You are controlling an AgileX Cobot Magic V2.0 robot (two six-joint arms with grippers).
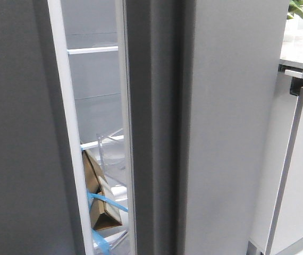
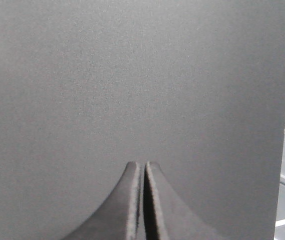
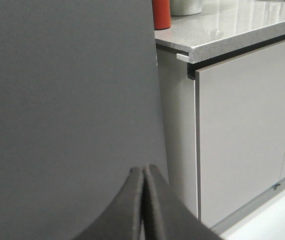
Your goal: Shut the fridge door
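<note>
The fridge door [image 1: 231, 133] is seen standing ajar, with a narrow gap through which shelves [image 1: 93, 50] and a brown carton [image 1: 101, 207] are shown. In the right wrist view the door's matte grey face [image 3: 67, 100] lies straight ahead of the right gripper [image 3: 143, 200], whose 2 fingers are pressed together with nothing held. Whether the tips are touching the panel cannot be told. Off to the outer side of that gripper, the light grey cabinet door [image 3: 242, 130] and the stone worktop [image 3: 232, 30] are found.

The left gripper [image 2: 143, 200] is likewise closed and empty, and is faced by the other dark panel [image 2: 132, 75], edged by a pale strip [image 1: 69, 133].

The push is judged best made with the closed right fingertips laid flat on the door, well away from its hinge side, so that less force is needed. A slow, steady pressure square to the panel should be kept until the gap is sealed, and sliding toward the recessed groove [image 1: 157, 133] should be avoided.
</note>
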